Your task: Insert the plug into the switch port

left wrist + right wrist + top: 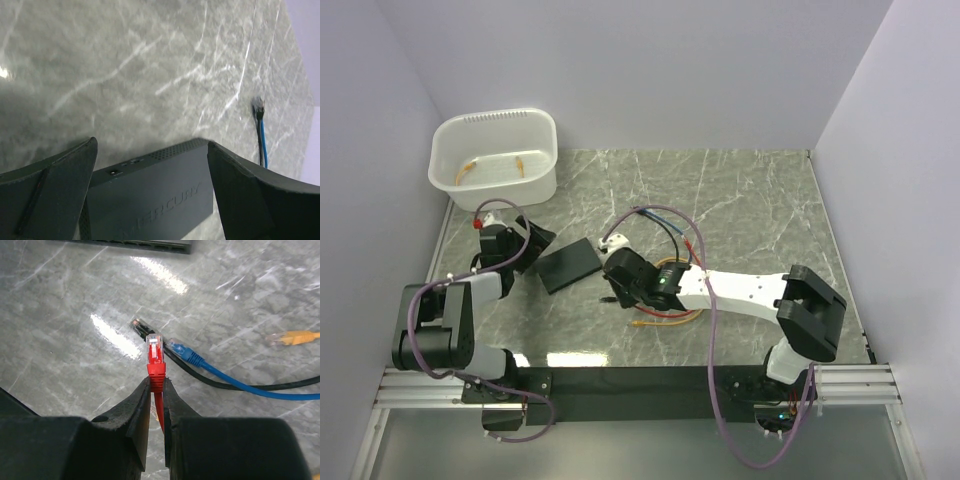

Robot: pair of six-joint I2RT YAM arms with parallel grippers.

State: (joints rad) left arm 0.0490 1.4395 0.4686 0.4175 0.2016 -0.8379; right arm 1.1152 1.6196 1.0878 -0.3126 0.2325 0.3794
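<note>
The switch [570,263] is a flat matte-black box lying on the marble table left of centre. My left gripper [532,246] is open at its left end. In the left wrist view the switch [150,195] lies between the two wide-spread fingers [55,195], with its vented edge facing away. My right gripper [156,384] is shut on the ribbed red boot of the plug [155,354], whose clear tip points forward toward the switch's edge [135,244] at the top. From above, the right gripper [616,272] hovers just right of the switch.
A white plastic tub [495,160] stands at the back left. Loose cables lie under my right arm: a blue plug [182,352], a black plug [140,327] and a yellow plug [290,337]. The blue cable end [258,106] also shows past the switch.
</note>
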